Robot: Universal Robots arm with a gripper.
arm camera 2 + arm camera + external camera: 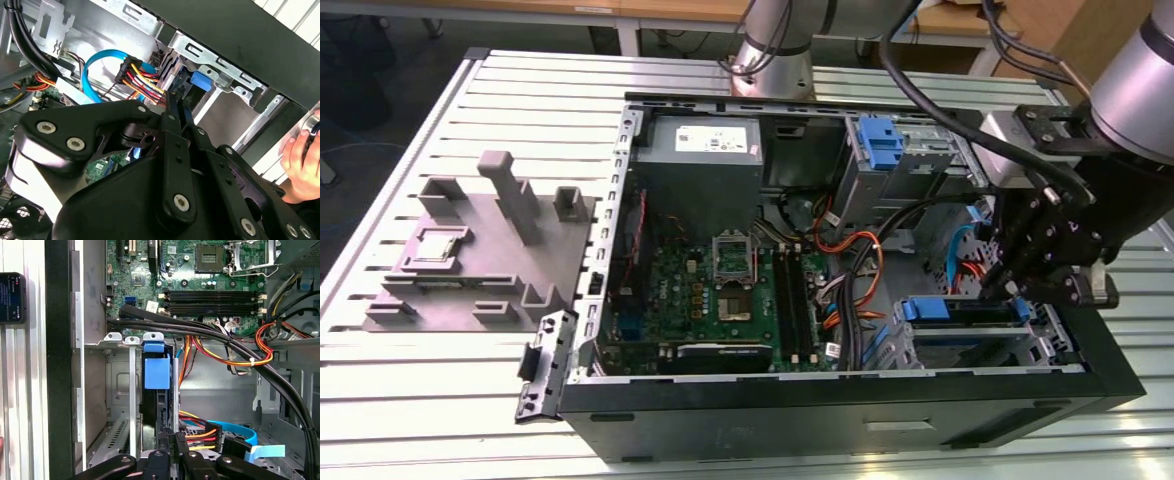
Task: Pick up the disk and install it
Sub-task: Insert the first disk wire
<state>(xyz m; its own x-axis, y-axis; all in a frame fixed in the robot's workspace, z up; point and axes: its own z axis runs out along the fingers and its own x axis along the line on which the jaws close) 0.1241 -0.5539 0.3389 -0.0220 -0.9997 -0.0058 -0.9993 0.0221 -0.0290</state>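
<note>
Inside the open computer case (854, 395), toward the exterior view's right, the disk (156, 390) stood on edge in the silver drive cage (120, 385) — directly ahead of the gripper (172, 440), whose narrowly set fingers (172, 130) appeared closed on the disk's near edge.

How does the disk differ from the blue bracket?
The disk sits in the bay beside the gripper; the bracket stands in the cage by the power supply. The disk's blue rails flank a drive; the bracket looks empty. Both show bright blue plastic.
</note>
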